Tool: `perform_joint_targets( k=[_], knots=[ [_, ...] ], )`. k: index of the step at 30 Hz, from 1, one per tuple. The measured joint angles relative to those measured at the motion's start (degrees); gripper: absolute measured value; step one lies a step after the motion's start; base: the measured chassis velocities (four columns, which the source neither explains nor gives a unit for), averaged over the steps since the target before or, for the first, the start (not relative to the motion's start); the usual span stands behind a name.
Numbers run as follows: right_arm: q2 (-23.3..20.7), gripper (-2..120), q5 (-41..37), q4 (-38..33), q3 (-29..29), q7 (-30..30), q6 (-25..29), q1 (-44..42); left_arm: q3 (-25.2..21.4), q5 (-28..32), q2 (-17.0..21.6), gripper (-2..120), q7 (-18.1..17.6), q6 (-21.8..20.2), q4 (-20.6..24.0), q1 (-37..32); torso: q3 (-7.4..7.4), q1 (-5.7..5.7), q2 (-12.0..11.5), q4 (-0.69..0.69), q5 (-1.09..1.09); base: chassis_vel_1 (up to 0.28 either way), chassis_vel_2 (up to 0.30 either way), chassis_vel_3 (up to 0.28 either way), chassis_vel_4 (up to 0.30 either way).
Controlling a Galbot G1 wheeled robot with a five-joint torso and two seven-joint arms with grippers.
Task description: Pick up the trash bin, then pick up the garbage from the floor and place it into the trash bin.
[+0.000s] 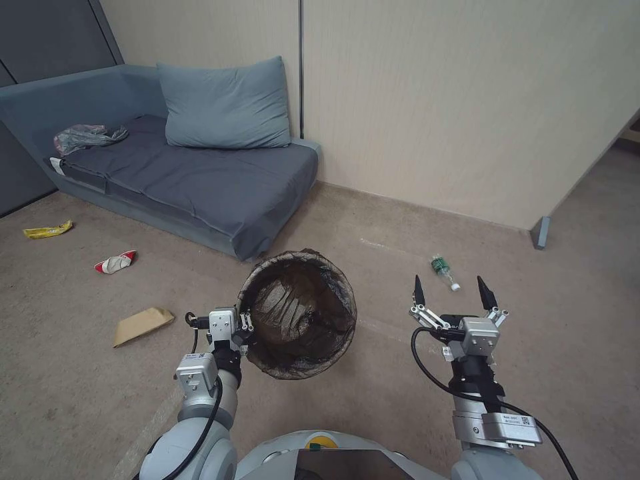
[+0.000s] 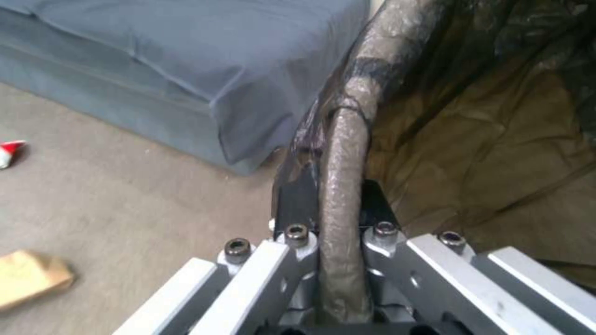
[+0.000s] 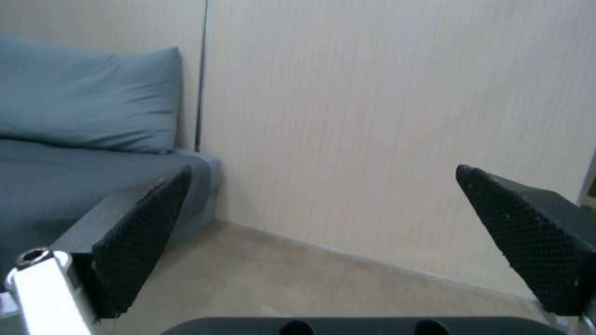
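Trash bin (image 1: 298, 313): held off the floor, rim clenched in left gripper (image 1: 241, 325) jaws. Right gripper (image 1: 453, 293): jaws released, empty. White-capped bottle (image 1: 443, 271): on floor just beyond right jaws.

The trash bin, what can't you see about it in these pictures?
- Head view: the trash bin has its white wall hidden by the dark liner.
- Head view: its bottom is too dark to check.
- Left wrist view: the left gripper clamps the rim; the edge crops the rest.
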State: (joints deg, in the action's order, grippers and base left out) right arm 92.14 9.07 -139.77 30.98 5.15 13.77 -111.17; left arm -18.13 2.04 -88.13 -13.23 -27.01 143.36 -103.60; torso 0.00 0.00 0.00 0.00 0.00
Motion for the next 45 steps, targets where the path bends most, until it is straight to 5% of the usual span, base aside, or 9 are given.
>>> perform_joint_targets(
  k=[17, 32, 45],
  knots=[
    [0.0, 100, 0.4, 0.5, -0.1, 0.1, 0.5, 0.2, 0.4, -0.1, -0.2, 0, 0.2, 0.1, -0.1, -0.1, 0.01, 0.00, 0.0, 0.00, 0.01, -0.205, 0.206, 0.209, -0.215],
    [0.0, 100, 2.1, 1.4, 0.5, -0.2, 1.8, 0.7, 0.7, 0.0, -0.3, 0, 0.2, 0.1, -0.1, -0.4, 0.00, 0.00, 0.0, 0.00, 0.00, -0.034, 0.026, 0.026, -0.026],
    [0.0, 100, -1.8, 1.7, 5.1, -1.8, -6.9, 5.0, 1.2, 0.0, -0.5, 0, 1.0, 1.2, -0.1, -1.1, 0.00, 0.00, 0.0, 0.00, 0.01, 0.000, 0.000, 0.000, 0.000]
  ],
)
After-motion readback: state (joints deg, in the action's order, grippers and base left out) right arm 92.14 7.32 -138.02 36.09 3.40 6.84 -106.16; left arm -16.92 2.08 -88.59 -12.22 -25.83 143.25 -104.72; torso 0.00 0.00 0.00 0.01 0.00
